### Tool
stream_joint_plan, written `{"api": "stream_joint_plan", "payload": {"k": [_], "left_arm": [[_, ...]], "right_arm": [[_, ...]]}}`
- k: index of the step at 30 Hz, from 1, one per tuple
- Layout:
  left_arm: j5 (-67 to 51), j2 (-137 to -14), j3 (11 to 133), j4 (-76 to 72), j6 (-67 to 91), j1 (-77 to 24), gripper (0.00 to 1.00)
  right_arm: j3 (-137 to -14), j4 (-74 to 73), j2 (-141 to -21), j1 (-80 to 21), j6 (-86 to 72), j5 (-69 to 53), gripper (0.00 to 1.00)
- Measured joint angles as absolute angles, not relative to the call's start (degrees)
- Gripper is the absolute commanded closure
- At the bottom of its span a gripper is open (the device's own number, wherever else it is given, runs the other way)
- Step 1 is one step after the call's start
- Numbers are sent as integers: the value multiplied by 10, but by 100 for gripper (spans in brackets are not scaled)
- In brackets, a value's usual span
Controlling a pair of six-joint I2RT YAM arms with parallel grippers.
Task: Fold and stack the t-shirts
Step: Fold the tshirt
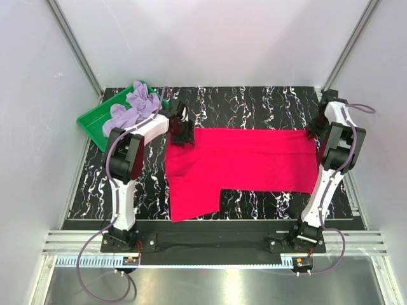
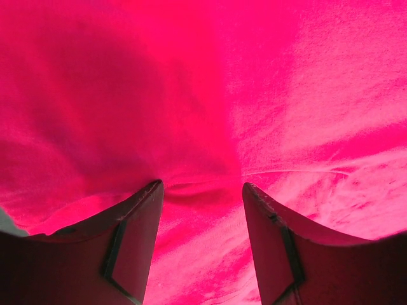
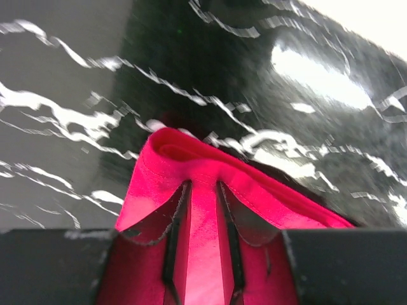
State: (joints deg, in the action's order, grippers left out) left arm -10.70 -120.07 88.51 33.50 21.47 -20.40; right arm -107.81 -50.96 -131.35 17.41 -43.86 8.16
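Note:
The crimson t-shirt (image 1: 241, 162) lies spread on the black marbled table (image 1: 267, 101), with a flap hanging toward the near left. My left gripper (image 1: 181, 131) is at its far left corner. In the left wrist view the left gripper (image 2: 201, 187) is open, its fingers (image 2: 137, 235) pressed down on the crimson cloth (image 2: 254, 95) with a small wrinkle between the tips. My right gripper (image 1: 316, 131) is at the far right corner. In the right wrist view the right gripper (image 3: 203, 185) is shut on a folded hem of the crimson shirt (image 3: 191, 159). The lavender t-shirt (image 1: 133, 105) lies crumpled in the tray.
A green plastic tray (image 1: 92, 121) stands at the back left corner of the table, tilted against the wall. White enclosure walls stand close on the left, right and back. The table's marbled surface (image 3: 254, 76) shows beyond the shirt's right corner.

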Motion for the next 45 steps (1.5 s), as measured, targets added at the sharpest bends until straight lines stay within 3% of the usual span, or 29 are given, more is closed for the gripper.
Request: {"api": "stream_joint_plan", "payload": {"k": [10,14,16,20,22,28,35,40,45], "left_arm": [[-122,-1226,924,333,222,-207,37],[-105,-1236,953,350,218,-213,26],[-89,-1235,968,367,216,-214,17],[-52,-1213,976,395,213,-220,15],[-30,-1188,972,416,214,-224,15],[18,-1001,840,444,230,-246,21],[10,-742,596,461,303,-267,41],[-25,-658,461,453,382,-323,43],[-50,-606,353,416,474,-364,43]], "right_arm": [[-1220,-533,-1397,176,-427,83,65],[-1240,-546,-1405,176,-414,84,49],[-1242,-562,-1404,177,-401,90,26],[-1211,-592,-1375,180,-370,111,9],[-1159,-600,-1331,180,-358,117,5],[-1015,-604,-1145,157,-326,127,3],[-893,-577,-970,28,-296,87,7],[-786,-567,-890,-74,-293,31,8],[-703,-564,-814,-95,-292,-12,9]]}}
